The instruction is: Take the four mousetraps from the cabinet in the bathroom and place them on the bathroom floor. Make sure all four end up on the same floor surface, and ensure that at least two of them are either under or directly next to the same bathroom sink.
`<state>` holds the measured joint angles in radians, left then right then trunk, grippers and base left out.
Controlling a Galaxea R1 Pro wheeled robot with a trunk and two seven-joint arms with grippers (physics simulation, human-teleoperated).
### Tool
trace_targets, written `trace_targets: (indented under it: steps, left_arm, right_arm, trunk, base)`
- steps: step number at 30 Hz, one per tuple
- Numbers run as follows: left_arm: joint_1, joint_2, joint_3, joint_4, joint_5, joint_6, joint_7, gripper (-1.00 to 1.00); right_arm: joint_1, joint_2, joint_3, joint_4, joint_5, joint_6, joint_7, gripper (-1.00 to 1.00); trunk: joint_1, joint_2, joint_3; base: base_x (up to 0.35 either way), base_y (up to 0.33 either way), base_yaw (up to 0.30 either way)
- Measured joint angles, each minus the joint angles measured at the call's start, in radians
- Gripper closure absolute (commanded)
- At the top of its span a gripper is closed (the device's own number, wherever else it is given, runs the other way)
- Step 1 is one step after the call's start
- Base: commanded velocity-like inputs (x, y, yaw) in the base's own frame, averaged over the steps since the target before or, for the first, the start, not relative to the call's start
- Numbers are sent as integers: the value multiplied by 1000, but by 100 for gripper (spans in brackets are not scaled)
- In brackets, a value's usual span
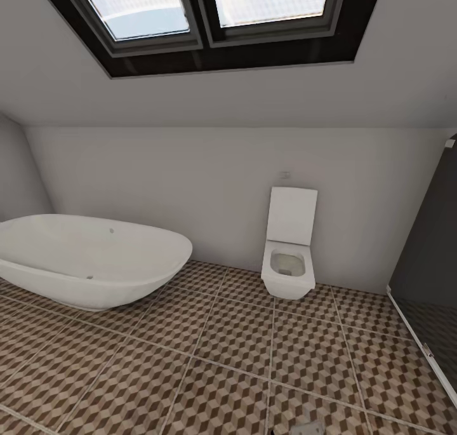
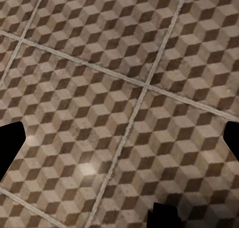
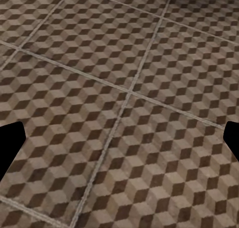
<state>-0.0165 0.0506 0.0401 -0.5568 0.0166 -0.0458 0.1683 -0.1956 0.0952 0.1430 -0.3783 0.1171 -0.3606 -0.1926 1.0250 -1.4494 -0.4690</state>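
Brown, beige and white cube-patterned tiles of the bathroom floor (image 1: 209,365) spread across the lower half of what we see from the head camera, crossed by pale grout lines. Above them rises a plain pale wall under a sloped ceiling, with a dark-framed skylight (image 1: 209,22) at the top. We see a white oval bathtub (image 1: 89,260) standing on the tiles at the left, and a white square toilet (image 1: 289,257) against the wall further right, its lid raised. A dark glass shower wall (image 1: 428,244) closes the right edge. Both wrist cameras look down on the same tiling, which the head view shows from farther off. In the left wrist view we see the left tool (image 2: 119,143) with its dark fingertips at opposite edges, spread wide with nothing between them. The right tool (image 3: 119,143) is likewise spread over bare tile, with a sliver of white at that picture's far edge.
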Motion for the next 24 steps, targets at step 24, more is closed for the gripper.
trace_targets:
  steps: [24]
  left_arm:
    - [0,0,5,18,0,0,4,-100]
  right_arm:
    - [0,0,1,3,0,0,0,-100]
  trunk:
    - [0,0,0]
  base:
    - [0,0,0]
